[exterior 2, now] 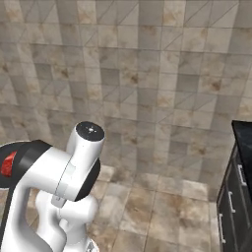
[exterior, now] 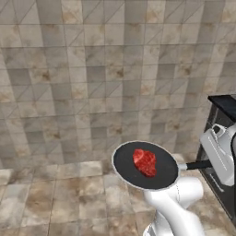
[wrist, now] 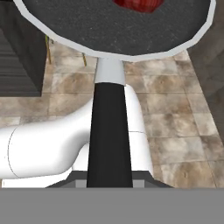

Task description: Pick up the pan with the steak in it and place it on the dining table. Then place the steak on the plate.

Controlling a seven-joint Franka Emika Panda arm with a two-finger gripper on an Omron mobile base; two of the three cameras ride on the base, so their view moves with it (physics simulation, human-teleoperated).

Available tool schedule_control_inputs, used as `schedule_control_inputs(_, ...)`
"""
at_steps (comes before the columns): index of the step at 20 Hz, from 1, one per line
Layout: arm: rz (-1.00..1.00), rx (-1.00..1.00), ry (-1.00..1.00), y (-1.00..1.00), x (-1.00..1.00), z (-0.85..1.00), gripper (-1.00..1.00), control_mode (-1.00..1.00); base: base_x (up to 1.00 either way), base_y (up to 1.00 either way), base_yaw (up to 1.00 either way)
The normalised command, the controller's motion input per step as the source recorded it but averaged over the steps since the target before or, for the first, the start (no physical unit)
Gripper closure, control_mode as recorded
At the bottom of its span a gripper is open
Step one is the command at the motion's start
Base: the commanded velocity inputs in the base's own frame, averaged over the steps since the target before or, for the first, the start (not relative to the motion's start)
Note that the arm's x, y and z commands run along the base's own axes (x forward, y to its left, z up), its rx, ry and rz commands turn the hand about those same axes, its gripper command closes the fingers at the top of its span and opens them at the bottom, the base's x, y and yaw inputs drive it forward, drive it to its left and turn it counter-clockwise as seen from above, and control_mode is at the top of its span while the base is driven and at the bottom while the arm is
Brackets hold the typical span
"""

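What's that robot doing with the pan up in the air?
The white robot arm is carrying a black pan by its handle, with the gripper shut on the handle's end. The pan is held up over the tiled floor, not resting on anything. A small red steak lies inside the pan, close to its middle. A black counter with drawers stands off to the robot's right side. The pan has not been set down on a table yet.

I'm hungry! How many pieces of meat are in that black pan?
1. A single red steak lies near the middle of the pan, which is held up in the air above the tiled floor.
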Motion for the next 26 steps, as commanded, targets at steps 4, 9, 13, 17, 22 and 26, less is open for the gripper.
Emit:
schedule_control_inputs(4,0.0,0.0,0.0,0.0,0.0,0.0,1.0,1.0,0.97,-0.04,0.0)
schedule_control_inputs(9,0.0,0.0,0.0,0.0,0.0,0.0,1.0,1.0,0.25,-0.09,0.4)
schedule_control_inputs(13,0.0,0.0,0.0,0.0,0.0,0.0,1.0,1.0,0.0,0.0,0.5)
schedule_control_inputs(17,0.0,0.0,0.0,0.0,0.0,0.0,1.0,1.0,0.0,0.0,0.5)
schedule_control_inputs(22,0.0,0.0,0.0,0.0,0.0,0.0,1.0,1.0,-0.01,0.0,0.5)
schedule_control_inputs(26,0.0,0.0,0.0,0.0,0.0,0.0,1.0,1.0,-0.02,0.0,0.5)
